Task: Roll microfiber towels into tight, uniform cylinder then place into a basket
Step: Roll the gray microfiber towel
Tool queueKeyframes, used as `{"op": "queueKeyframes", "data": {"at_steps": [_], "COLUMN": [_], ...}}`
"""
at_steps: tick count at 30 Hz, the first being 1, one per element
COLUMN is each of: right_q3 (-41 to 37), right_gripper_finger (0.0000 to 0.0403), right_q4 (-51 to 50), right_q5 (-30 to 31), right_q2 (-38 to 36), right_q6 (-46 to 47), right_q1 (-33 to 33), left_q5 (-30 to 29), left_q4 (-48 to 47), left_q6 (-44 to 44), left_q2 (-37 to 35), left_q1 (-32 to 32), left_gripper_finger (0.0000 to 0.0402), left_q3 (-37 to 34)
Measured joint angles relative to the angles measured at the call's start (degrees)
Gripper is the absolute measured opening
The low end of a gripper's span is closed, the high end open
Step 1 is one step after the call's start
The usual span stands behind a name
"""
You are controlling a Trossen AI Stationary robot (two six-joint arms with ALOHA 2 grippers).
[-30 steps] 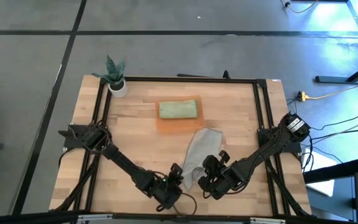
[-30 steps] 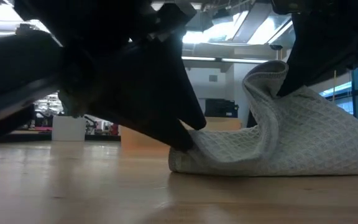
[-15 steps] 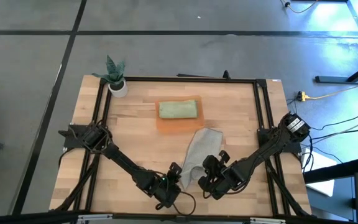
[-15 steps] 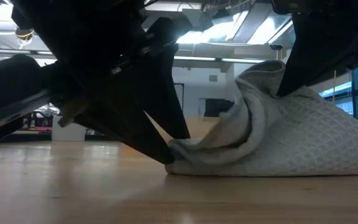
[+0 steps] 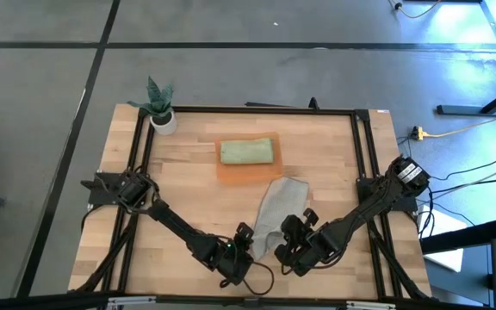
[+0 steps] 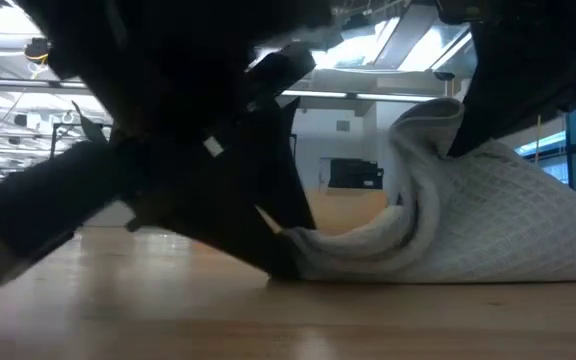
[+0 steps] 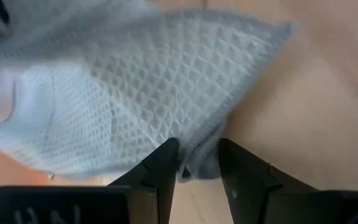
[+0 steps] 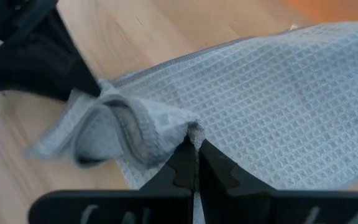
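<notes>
Limp grey waffle-weave microfiber towel (image 5: pixel 275 207), light, floppy: right end effector (image 8: pixel 194 144) pinches its edge; left end effector (image 7: pixel 194 163) open astride corner hem.

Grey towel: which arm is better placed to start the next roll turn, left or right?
Probably the right. The right gripper is shut on the grey towel, lifting its near edge into a fold. The left gripper only straddles the towel's corner at table level, fingers apart.
</notes>
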Motion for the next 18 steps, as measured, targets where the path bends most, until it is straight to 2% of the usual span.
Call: {"op": "queueKeyframes", "data": {"at_steps": [8,13,18], "right_q3": [0.02,0.02,0.02], "right_gripper_finger": [0.0008,0.0008,0.0008], "right_q4": [-0.09,-0.08,-0.09], "right_q5": [-0.55,-0.77,-0.79], "right_q2": [-0.04,-0.04,-0.04], "right_q6": [0.00,0.00,0.00], "right_q1": [0.00,0.00,0.00], "left_q5": [-3.25,-3.10,-2.91], "left_q4": [0.92,1.94,2.03], "left_q6": [-2.89,-2.98,-3.02], "left_q2": [-0.52,-0.52,-0.52], "left_q1": [-0.58,-0.87,-0.73], "left_gripper_finger": [0.0112,0.0112,0.0079], "left_q3": [-0.03,-0.01,-0.01]}}
